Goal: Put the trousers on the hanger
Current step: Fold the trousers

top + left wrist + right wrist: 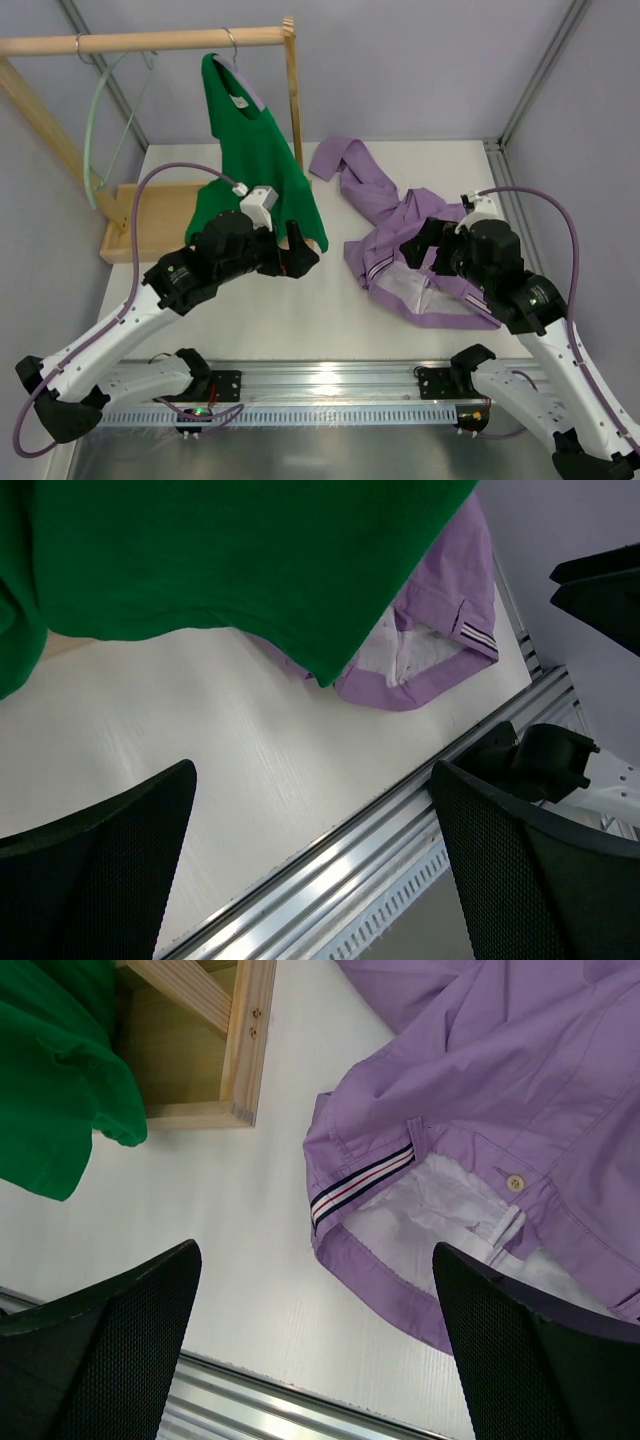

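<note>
Sprawling on the white worktop (300, 320), trousers (375, 200); hanger (88, 130) visible upper left, top view only; left end effector (312, 780) and right end effector (315, 1255) gape empty

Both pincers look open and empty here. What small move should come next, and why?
Probably lower the right pincer onto the striped waistband of the trousers and close on it. Its jaws are open right above that edge, the trousers lie crumpled on the table, and the pale green hanger hangs bare on the wooden rail.
</note>
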